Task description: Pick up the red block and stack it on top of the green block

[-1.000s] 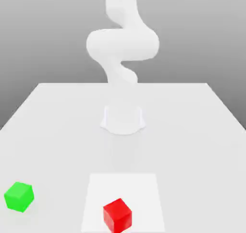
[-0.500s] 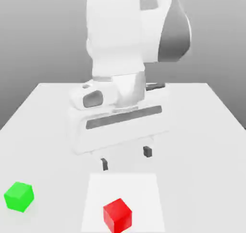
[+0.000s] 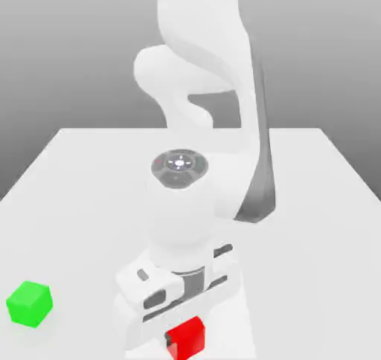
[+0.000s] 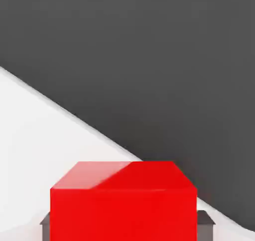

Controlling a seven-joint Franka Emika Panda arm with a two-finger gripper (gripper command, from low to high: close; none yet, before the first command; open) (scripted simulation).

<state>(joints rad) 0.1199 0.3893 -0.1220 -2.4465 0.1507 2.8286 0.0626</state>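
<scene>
Exterior view: the end effector (image 3: 186,342), closed on the red block (image 3: 186,338), sits well toward that view's right of the green block (image 3: 30,303) on the surface (image 3: 312,225).

A plain white worktop (image 3: 82,180) spans the scene, widening toward the near edge; a brighter white square patch (image 3: 245,329) lies near its front; behind, a grey backdrop (image 3: 67,46) lightens downward; light is soft.
</scene>
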